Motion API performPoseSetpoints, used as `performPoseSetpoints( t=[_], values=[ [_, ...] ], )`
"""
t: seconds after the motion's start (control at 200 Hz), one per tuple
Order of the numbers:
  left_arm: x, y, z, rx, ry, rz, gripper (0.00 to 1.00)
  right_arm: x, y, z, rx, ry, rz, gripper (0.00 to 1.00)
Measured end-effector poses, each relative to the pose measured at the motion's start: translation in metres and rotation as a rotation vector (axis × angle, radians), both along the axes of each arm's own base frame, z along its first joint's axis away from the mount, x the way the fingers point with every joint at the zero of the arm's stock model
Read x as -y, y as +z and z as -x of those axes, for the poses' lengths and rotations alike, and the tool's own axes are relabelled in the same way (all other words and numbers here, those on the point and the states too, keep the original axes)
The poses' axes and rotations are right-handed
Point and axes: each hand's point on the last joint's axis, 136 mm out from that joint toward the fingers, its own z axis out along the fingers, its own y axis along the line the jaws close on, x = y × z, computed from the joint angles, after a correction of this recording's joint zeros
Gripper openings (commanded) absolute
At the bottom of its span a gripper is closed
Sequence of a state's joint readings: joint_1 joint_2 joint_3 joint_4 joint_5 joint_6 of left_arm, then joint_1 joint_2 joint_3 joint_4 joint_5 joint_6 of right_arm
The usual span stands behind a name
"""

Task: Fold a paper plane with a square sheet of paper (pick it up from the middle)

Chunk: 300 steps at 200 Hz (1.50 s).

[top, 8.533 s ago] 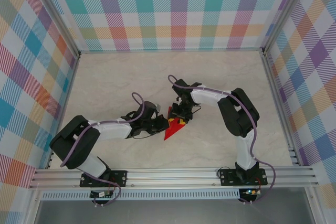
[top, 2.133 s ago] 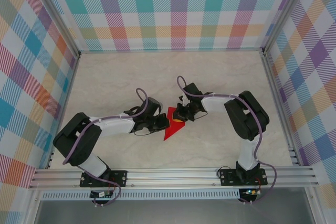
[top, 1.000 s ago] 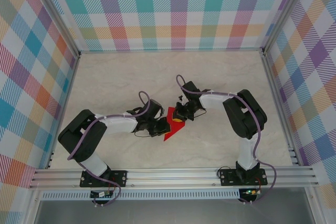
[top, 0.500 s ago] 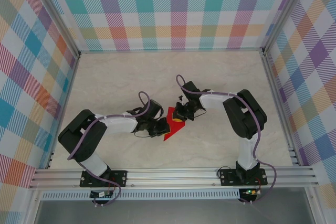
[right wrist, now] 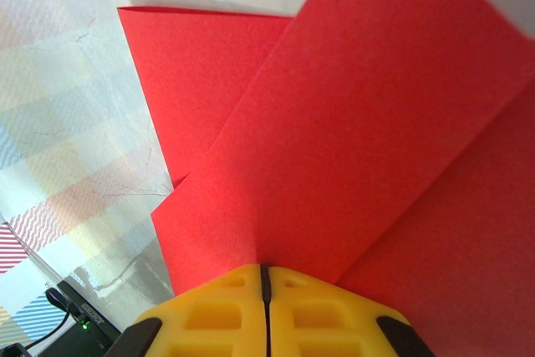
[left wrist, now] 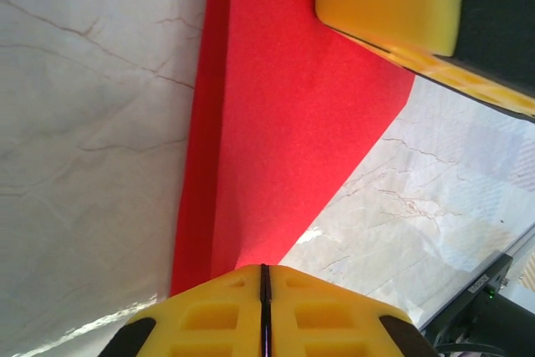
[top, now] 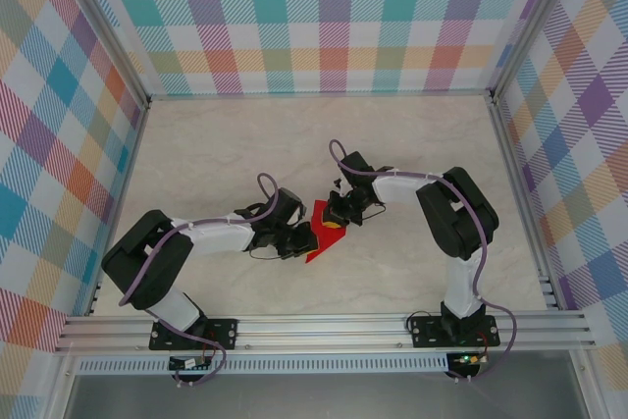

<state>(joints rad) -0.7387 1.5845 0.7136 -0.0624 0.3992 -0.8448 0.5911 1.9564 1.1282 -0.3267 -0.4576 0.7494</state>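
At the red paper's left edge, the left gripper [top: 304, 238] has its yellow pads [left wrist: 209, 323] pressed together, with only a hairline seam between them. Its tips are set on the paper's pointed lower end, and I cannot tell whether a layer is caught in that seam. The red paper [left wrist: 276, 123] lies on the marbled tabletop [left wrist: 92, 123], already partly folded. A narrow doubled strip runs along its left side, and in the right wrist view a broad flap slants over the layer beneath. At the paper's upper right, the right gripper [top: 336, 219] is likewise closed tight, pads meeting, with its tip where that flap's crease runs in. It may be pressing or nipping the paper; the views do not settle which. The paper looks very light, thin and limp. Its matte face should not slip much under the pads, but it would probably slide easily over the smooth tabletop if pushed sideways. It will likely crease wherever it is squeezed, and it could crumple or tear under a hard drag. The safest hold is probably one tip pinning a folded layer while the other takes a free edge or corner of a flap close to the crease and lifts it only slightly, so the wings fold true.
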Motion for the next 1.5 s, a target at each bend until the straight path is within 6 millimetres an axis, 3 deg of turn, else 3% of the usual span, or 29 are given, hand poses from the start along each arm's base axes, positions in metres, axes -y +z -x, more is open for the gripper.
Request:
performPoseSetpoints(
  t=[0.47,0.91,1.5],
  values=[
    [-0.010,-0.012,0.002,-0.019,0.018,-0.061,0.08,0.000,0.000,0.000,-0.009,-0.001,0.003,0.06],
    [-0.006,-0.003,0.003,-0.016,0.007,-0.031,0.10,-0.001,-0.001,0.001,-0.019,0.001,-0.001,0.06],
    [-0.016,-0.013,0.011,-0.039,0.004,-0.081,0.09,-0.001,-0.001,0.001,-0.031,0.003,0.004,0.06]
  ],
)
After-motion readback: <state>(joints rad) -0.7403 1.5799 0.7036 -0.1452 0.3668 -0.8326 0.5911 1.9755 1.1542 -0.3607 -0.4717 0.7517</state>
